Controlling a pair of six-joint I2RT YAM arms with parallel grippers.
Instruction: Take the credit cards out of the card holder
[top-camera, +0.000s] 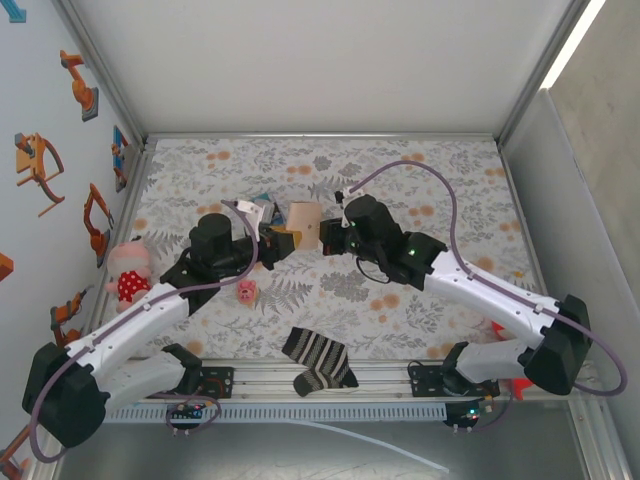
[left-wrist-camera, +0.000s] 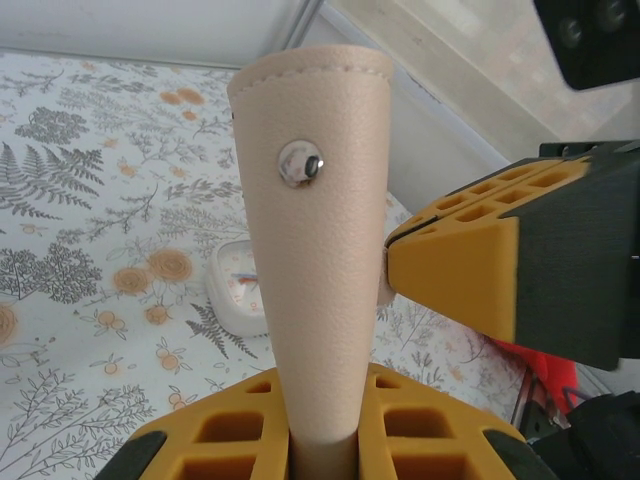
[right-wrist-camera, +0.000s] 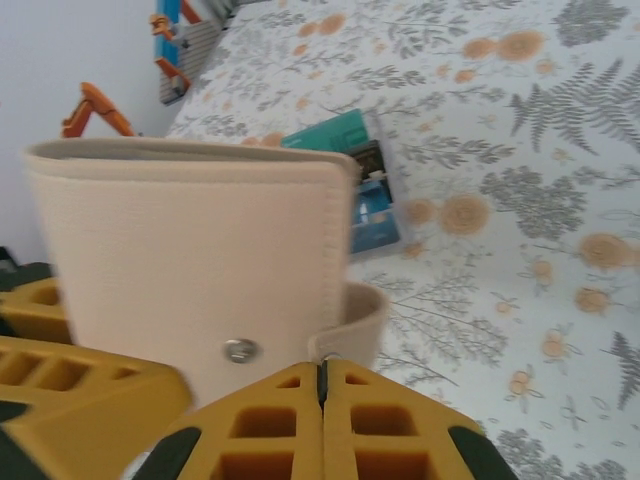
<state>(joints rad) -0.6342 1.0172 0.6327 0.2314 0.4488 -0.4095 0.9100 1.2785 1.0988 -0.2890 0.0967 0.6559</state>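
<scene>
2 sets of fingers are clamped on the tan card holder, which is held upright above the floral bench. Its lower edge is grasped by the left fingers, and its snap flap is pinched by the right fingers.

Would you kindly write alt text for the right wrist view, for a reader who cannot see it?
A closed tan leather-look bifold wallet with a metal snap stands at left, just above the right end effector, whose yellow fingers are shut beneath its strap. Behind it, a clear box of teal and blue contents lies on the floral tablecloth.
</scene>
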